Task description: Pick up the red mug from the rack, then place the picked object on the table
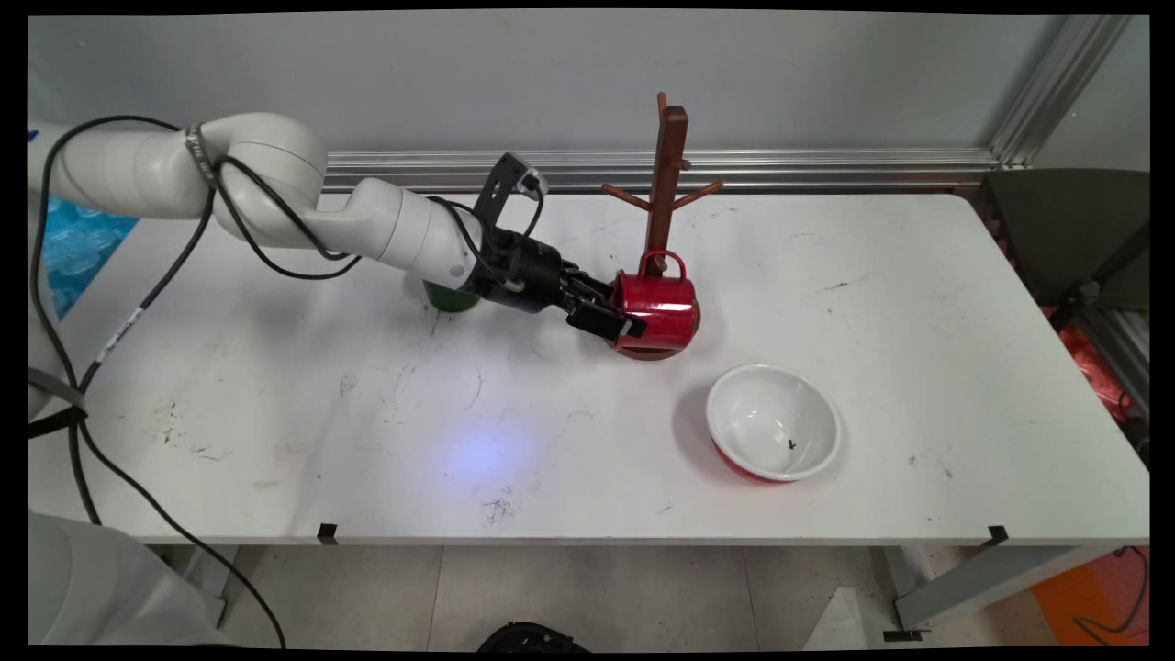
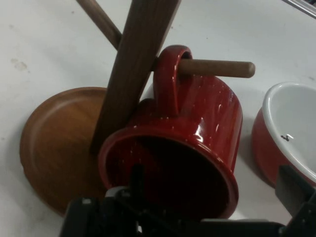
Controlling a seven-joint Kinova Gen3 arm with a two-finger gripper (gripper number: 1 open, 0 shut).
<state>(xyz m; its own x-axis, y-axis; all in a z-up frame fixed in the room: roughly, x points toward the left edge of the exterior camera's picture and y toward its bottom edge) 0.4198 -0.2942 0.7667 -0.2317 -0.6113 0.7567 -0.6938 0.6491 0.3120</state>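
A: Starting nearest the camera, what stands on the table point(image 1: 275, 441)?

B: One bowl point(image 1: 773, 420), white inside and red outside, near the front right. Beyond it, one red mug point(image 1: 657, 308) hangs by its handle on a low peg of the one wooden mug tree point(image 1: 667, 174). Further back on the left, one dark green thing point(image 1: 450, 297) peeps out from under the arm; I can't tell what it is.

A: And the gripper point(image 1: 613, 321)?

B: It sits at the mug's left side, reaching in from the left. The mug lies on its side, mouth towards the gripper, its long axis roughly in line with the reach.

A: Is it gripping?

B: In the hand view one finger seems to sit inside the mouth point(image 2: 163, 173), at the lower rim, the other outside near the bowl's side point(image 2: 296, 190). The jaws look fully open; they do not pinch the wall.
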